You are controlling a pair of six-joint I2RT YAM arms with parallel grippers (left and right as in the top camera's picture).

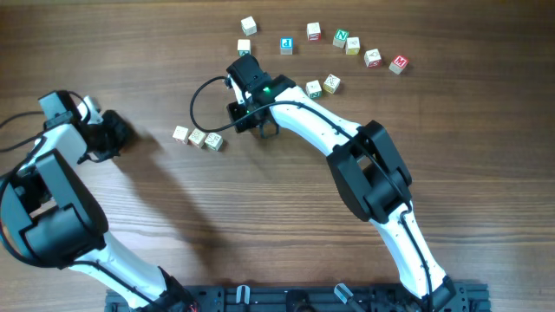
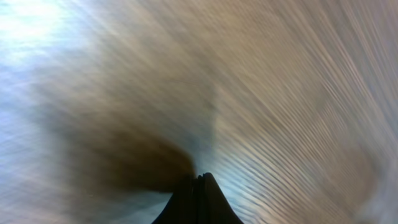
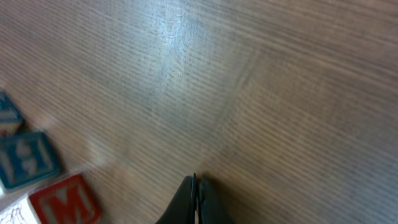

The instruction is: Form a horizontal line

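Observation:
The horizontal line [image 1: 198,137] is a short row of three pale letter cubes lying edge to edge left of the table's centre. My right gripper [image 1: 251,124] hovers just right of the row's right end, shut and holding nothing. In the right wrist view its fingertips [image 3: 196,186] are pressed together over bare wood, and the row's cubes sit at the left edge, one with a red M face [image 3: 65,199] and one with a blue face [image 3: 28,158]. My left gripper [image 1: 120,134] is further left of the row. It is shut and empty in the blurred left wrist view [image 2: 199,182].
Several loose cubes are scattered in an arc at the back: a blue-lettered cube [image 1: 286,45], a green cube [image 1: 340,36], a red cube [image 1: 398,63] and a pale pair [image 1: 323,86] beside the right arm. A black cable [image 1: 198,104] loops near the row.

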